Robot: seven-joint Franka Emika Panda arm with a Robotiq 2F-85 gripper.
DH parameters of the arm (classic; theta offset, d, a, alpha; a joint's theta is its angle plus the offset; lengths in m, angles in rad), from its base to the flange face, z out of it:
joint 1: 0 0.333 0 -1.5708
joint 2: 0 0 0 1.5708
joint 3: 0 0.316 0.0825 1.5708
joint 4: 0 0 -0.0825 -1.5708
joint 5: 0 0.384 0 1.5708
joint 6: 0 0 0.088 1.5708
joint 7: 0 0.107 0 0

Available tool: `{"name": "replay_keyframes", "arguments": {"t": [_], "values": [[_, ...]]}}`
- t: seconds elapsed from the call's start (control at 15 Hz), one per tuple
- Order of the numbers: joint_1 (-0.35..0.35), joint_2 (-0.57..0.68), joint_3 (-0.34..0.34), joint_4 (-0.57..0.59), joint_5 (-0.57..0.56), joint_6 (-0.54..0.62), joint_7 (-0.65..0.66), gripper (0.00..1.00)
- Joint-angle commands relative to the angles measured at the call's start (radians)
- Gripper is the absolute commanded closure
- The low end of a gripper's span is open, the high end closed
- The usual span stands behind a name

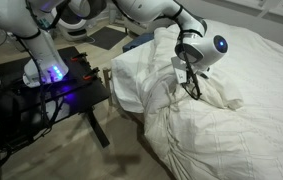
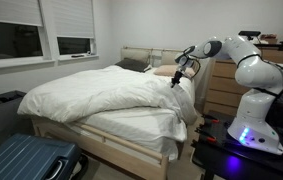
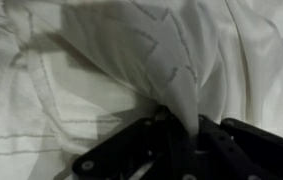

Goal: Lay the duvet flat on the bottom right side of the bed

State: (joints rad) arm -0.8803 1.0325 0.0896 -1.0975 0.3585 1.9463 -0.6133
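Note:
The white duvet (image 1: 221, 110) lies rumpled over the bed (image 2: 131, 125), with faint stripes and many wrinkles. In both exterior views my gripper (image 1: 191, 78) sits low at the duvet's bunched edge near the bed's side. The wrist view shows my black fingers (image 3: 151, 150) shut on a pinched fold of the duvet (image 3: 176, 90), which rises from between them as a taut ridge. In an exterior view the gripper (image 2: 178, 76) is at the side of the bed nearest the robot's table. The fingertips themselves are buried in fabric.
A black metal-framed table (image 1: 51, 95) with glowing blue electronics carries the robot base beside the bed. A wooden dresser (image 2: 221, 90) stands behind the arm. A blue suitcase (image 2: 26, 160) lies on the floor at the bed's foot. Windows with blinds (image 2: 41, 30) line the wall.

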Motion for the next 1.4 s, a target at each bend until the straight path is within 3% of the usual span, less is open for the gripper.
{"name": "replay_keyframes", "arguments": {"t": [0.0,0.4,0.67,1.0,1.33], "values": [[0.055,-0.027,-0.015,-0.004,-0.062,-0.098,0.030,0.98],[0.101,-0.052,-0.016,-0.016,-0.181,-0.293,-0.012,0.98],[0.125,-0.076,-0.011,-0.039,-0.235,-0.344,-0.042,0.98],[0.132,-0.141,0.004,-0.116,-0.241,-0.235,-0.115,0.99],[0.119,-0.301,0.036,-0.326,-0.208,-0.005,-0.213,0.99]]}}
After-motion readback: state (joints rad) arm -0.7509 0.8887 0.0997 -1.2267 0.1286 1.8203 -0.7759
